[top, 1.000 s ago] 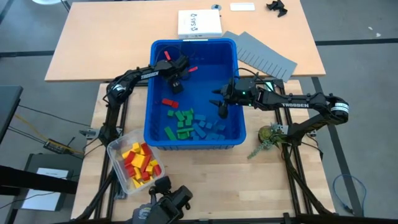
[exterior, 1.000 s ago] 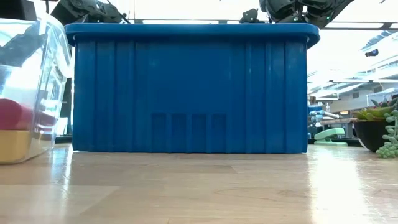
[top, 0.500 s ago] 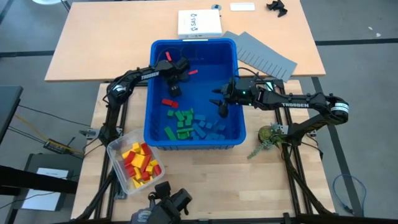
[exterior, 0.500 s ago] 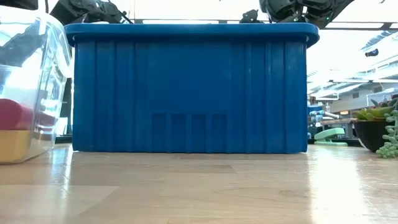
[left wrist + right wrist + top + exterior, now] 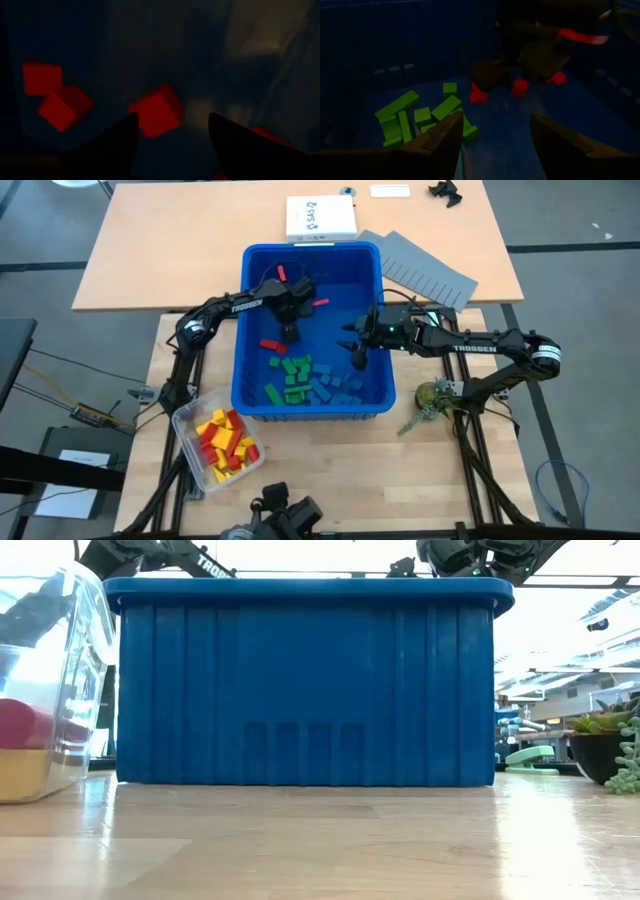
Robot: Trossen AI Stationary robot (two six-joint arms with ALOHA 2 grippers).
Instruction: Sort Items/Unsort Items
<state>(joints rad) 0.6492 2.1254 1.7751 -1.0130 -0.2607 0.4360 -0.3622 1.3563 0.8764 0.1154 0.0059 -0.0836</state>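
Observation:
The items lie on the floor of the blue bin [image 5: 365, 395]: green blocks [image 5: 291, 375], blue blocks [image 5: 335, 386] and red blocks [image 5: 272, 345]. More red and yellow blocks fill a clear tub [image 5: 222, 442] at the near left. My left gripper [image 5: 290, 332] hangs open inside the bin, pointing steeply down. Below it sit red blocks [image 5: 156, 112], one under the gap between its fingers [image 5: 120, 142], untouched. My right gripper [image 5: 355, 352] hovers open at the bin's right side, above the blue blocks, facing the green blocks [image 5: 420, 117].
The bin's tall walls [image 5: 300, 680] surround the left gripper. A grey slotted sheet [image 5: 430, 270] and a white box [image 5: 320, 217] lie on the far table. A potted plant [image 5: 432, 396] stands right of the bin. The clear tub [image 5: 40, 690] stands by the bin's near left corner.
My left gripper has shifted a little toward the near side inside the bin and tipped, mostly in the last half second. It has stayed open. The blocks lie where they were.

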